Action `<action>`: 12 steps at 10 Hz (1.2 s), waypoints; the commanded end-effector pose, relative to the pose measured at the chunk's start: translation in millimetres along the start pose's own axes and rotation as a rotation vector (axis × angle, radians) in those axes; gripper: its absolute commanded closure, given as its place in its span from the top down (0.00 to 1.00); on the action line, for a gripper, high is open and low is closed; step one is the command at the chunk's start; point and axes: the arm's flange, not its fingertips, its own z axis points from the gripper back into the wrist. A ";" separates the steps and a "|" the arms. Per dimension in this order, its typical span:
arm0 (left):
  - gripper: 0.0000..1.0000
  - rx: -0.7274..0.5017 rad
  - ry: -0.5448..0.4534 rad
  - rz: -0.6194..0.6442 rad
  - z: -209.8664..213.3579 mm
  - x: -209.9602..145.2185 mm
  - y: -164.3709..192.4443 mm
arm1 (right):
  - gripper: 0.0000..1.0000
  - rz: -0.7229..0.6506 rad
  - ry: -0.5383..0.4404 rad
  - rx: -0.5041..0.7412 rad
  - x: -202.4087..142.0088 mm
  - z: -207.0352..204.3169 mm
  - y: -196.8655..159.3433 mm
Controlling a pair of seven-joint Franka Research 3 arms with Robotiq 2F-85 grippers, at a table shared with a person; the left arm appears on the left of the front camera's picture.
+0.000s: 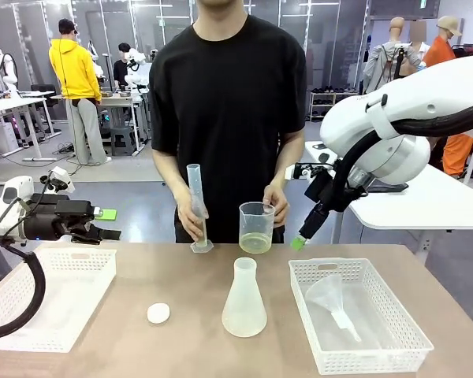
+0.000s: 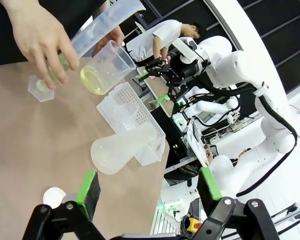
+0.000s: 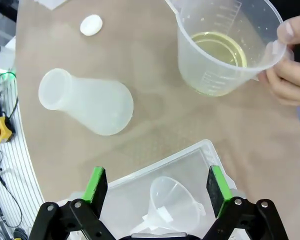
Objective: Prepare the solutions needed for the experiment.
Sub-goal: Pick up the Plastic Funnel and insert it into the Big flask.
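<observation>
The solution (image 1: 255,242) is a shallow pale yellow layer in a clear beaker (image 1: 257,226) that a person's hand (image 1: 277,206) holds at the far table edge. It shows again as solution (image 2: 94,80) and solution (image 3: 221,49). The person's other hand grips a tall graduated cylinder (image 1: 195,206) standing beside the beaker. A frosted conical flask (image 1: 244,300) stands upright mid-table. My left gripper (image 1: 110,224) hovers open and empty above the left basket. My right gripper (image 1: 299,240) hangs open and empty in the air right of the beaker, above the right basket; in its wrist view my right gripper (image 3: 157,182) looks down on that basket.
A white basket (image 1: 71,260) sits at the left. A second white basket (image 1: 363,272) at the right holds a clear funnel (image 1: 331,298). A small white cap (image 1: 158,313) lies left of the flask. The person stands close behind the far edge.
</observation>
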 end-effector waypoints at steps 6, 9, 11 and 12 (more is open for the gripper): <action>1.00 0.014 -0.006 -0.021 -2.3 2.7 0.4 | 1.00 0.382 0.195 -0.091 -22.5 7.5 14.7; 1.00 0.014 -0.006 -0.021 -2.3 2.7 0.4 | 1.00 0.650 0.219 -0.021 -37.0 0.4 19.3; 1.00 0.014 -0.006 -0.021 -2.3 2.7 0.4 | 1.00 0.559 0.263 -0.031 -28.3 2.6 17.7; 1.00 0.014 -0.006 -0.021 -2.3 2.7 0.4 | 1.00 0.559 0.263 -0.031 -28.3 2.6 17.7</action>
